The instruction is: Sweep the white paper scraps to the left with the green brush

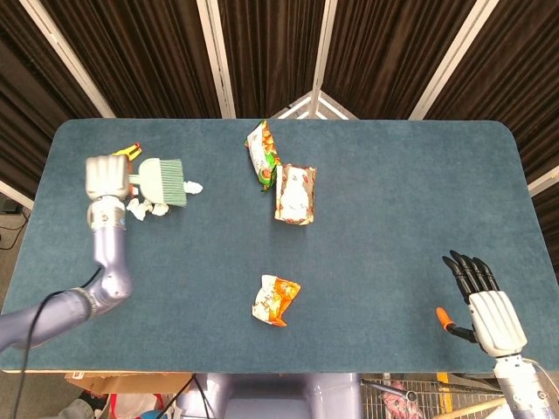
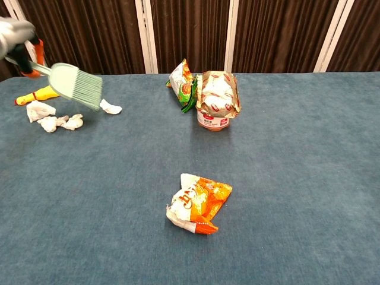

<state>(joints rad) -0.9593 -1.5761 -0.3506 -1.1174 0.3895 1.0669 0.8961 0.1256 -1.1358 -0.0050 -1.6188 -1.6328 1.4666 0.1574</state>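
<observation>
My left hand (image 1: 106, 179) holds the green brush (image 1: 162, 181) by its handle at the table's far left. In the chest view the brush (image 2: 77, 83) hangs above the cloth, bristles pointing down and to the right, with the left hand (image 2: 15, 37) at the top left corner. One white paper scrap (image 1: 193, 187) lies just right of the bristles, seen also as the scrap (image 2: 110, 107). Other scraps (image 1: 138, 208) sit clustered below the brush, as the scraps (image 2: 48, 119). My right hand (image 1: 485, 301) rests open at the near right edge, holding nothing.
A yellow toy (image 1: 128, 150) lies behind the brush. A green snack bag (image 1: 262, 154) and an opened white packet (image 1: 295, 194) stand at the table's middle back. An orange snack bag (image 2: 199, 203) lies at the middle front.
</observation>
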